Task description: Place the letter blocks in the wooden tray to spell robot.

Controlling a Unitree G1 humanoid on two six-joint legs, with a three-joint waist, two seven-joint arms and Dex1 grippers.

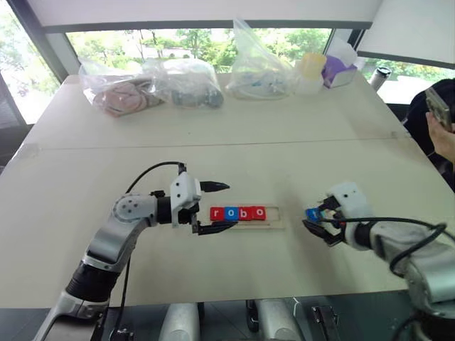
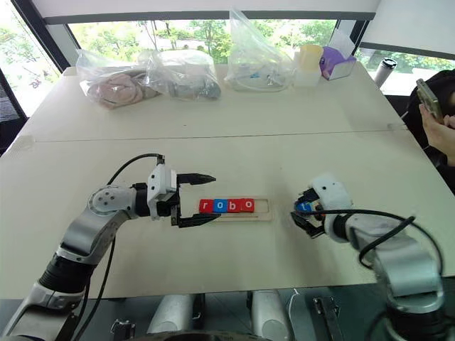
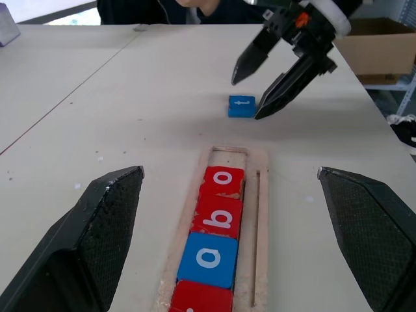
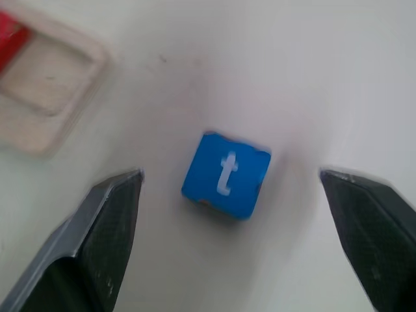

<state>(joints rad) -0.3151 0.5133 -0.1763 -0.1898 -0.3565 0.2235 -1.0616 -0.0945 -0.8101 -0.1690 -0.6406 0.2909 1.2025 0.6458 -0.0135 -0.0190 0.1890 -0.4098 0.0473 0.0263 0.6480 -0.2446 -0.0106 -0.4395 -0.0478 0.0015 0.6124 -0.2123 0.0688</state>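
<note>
The wooden tray (image 1: 276,214) lies at the table's middle. It holds several letter blocks (image 1: 238,213) in a row: red r, blue o, red b, red o. The slot at its right end (image 3: 229,156) is bare. A blue t block (image 4: 225,174) lies flat on the table to the right of the tray. My right gripper (image 1: 311,219) hangs open just above it, one finger on each side, not touching. At the tray's left end my left gripper (image 1: 231,206) points along the tray, open and holding nothing.
Several clear plastic bags (image 1: 185,82) of items line the table's far edge, with a cup (image 1: 311,67) and a purple box (image 1: 338,71) at the far right. A person's hand holding a phone (image 1: 441,114) shows at the right edge.
</note>
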